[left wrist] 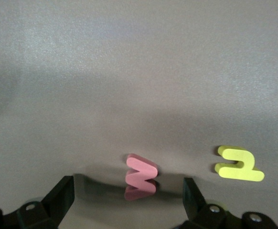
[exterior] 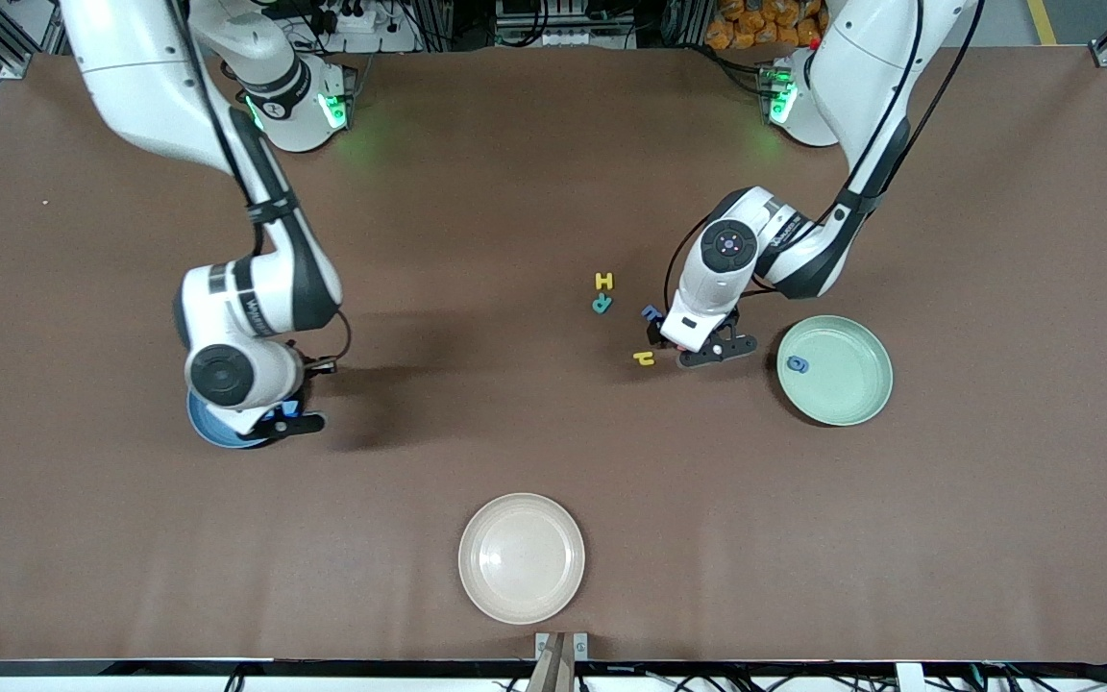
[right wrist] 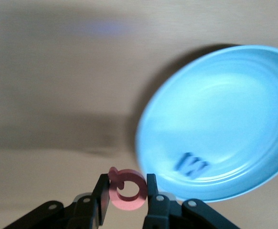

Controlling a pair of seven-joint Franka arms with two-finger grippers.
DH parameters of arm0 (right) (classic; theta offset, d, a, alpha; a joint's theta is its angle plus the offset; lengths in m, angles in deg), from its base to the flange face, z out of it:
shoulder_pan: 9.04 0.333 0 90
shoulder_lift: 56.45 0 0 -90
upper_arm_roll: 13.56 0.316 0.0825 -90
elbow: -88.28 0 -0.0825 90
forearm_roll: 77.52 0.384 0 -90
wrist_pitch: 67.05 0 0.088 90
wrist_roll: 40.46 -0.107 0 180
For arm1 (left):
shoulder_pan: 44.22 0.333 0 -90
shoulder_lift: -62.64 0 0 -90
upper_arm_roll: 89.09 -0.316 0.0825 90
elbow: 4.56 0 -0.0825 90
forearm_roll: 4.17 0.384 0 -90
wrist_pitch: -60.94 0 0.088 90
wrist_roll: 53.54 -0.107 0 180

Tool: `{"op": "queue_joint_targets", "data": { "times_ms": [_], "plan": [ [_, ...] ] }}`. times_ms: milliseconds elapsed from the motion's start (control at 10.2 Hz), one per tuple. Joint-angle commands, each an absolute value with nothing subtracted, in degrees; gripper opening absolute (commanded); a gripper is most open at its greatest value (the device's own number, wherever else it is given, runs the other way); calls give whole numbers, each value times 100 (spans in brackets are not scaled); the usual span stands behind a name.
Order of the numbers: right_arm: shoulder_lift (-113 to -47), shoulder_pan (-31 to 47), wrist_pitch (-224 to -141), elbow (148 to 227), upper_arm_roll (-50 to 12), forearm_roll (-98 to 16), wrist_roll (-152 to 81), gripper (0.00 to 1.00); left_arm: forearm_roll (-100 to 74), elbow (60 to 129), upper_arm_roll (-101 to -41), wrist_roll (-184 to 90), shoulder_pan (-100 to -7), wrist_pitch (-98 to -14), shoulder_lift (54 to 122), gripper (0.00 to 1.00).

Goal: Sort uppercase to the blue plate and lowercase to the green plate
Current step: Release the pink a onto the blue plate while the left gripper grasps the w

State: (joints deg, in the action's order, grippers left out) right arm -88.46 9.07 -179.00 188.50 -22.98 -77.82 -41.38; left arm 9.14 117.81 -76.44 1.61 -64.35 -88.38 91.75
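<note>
Brown table (exterior: pixel 534 173): right gripper (right wrist: pixel 124 193) w/ red Q (right wrist: pixel 127 191)

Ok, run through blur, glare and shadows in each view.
Front view: sharp, with green glow on the table by both bases and dark arm shadows. Left wrist view: the red w is crisp and has soft shadows around it. Right wrist view: the blue plate and the M are smeared; the red Q is sharper.
</note>
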Motion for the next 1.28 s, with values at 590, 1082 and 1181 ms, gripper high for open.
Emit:
{"op": "queue_joint_targets", "data": {
  "times_ms": [590,1082,1181],
  "plan": [
    [-9046,187,-17929,18838,-2209,-7840,-3203,0,1034,11621,-7643,280,-6479,-8883,9270,0],
    [-9064,194,-17903,18812,-2191,-7761,-3237,100,1034,11577,-7643,236,-6365,-8848,9209,0],
    [-9047,264,-17876,18795,-2182,-7752,-3281,100,1034,11585,-7652,219,-6339,-8822,9174,0]
  ]
}}
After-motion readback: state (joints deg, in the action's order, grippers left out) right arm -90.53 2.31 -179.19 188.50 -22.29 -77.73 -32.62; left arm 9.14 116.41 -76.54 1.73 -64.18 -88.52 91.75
